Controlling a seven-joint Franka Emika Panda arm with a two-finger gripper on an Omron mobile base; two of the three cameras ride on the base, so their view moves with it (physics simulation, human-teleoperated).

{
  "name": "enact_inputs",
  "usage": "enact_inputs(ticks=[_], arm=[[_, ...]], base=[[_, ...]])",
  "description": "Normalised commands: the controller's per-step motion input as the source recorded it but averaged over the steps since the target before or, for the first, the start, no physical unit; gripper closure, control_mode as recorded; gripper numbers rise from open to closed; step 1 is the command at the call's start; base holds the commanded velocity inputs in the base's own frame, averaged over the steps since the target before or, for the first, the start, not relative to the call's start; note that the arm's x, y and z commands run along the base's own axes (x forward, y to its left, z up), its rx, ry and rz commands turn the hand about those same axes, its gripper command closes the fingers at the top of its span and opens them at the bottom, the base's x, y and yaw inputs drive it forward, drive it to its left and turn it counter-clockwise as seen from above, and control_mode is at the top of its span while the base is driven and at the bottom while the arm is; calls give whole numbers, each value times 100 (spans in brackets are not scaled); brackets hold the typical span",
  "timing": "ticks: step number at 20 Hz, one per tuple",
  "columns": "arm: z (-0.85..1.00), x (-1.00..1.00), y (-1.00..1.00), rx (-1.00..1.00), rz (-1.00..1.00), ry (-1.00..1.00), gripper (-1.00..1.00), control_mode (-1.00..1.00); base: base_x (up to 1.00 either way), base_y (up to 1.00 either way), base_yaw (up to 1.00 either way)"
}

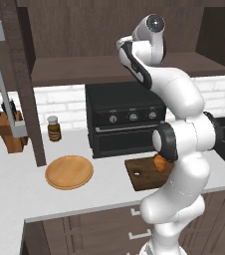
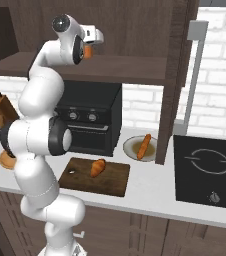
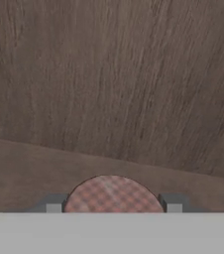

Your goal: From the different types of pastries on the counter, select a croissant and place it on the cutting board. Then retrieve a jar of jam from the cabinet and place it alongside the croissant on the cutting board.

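Observation:
My gripper [image 3: 113, 204] reaches into the open shelf of the dark wood cabinet [image 2: 135, 67]. Its two fingertips [image 3: 54, 203] press either side of the orange jar of jam [image 3: 113, 194], whose checked lid sits between them. From the right base view, the jar of jam [image 2: 88, 51] shows just under the hand, above the shelf board. The croissant [image 2: 98, 168] lies on the dark cutting board [image 2: 112, 182] on the pale counter [image 2: 150, 195]. In the left base view the croissant [image 1: 159, 163] peeks out beside my arm on the cutting board [image 1: 140, 175].
A black oven [image 2: 92, 115] stands under the shelf, behind the board. A thin loaf [image 2: 144, 146] rests on a small plate beside a wooden post [image 2: 170, 100]. A round wooden plate [image 1: 69, 172], a dark labelled jar [image 1: 54, 128] and a knife block [image 1: 10, 130] stand left. A cooktop [image 2: 207, 170] lies right.

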Motion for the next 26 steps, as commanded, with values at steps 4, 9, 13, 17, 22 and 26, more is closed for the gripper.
enact_inputs(ticks=[4,9,13,17,22,26], arm=[[22,-44,-10,0,0,-13,100,-100],[10,-72,-17,0,0,-18,100,-100],[8,-90,-27,0,0,-27,100,-100],[9,-98,-25,0,0,-28,100,-100],[11,-100,-15,0,4,-22,100,-100],[16,-93,-6,0,6,-20,100,-100]], base=[[0,0,0],[0,0,0],[0,0,0],[0,0,0],[0,0,0],[0,0,0]])
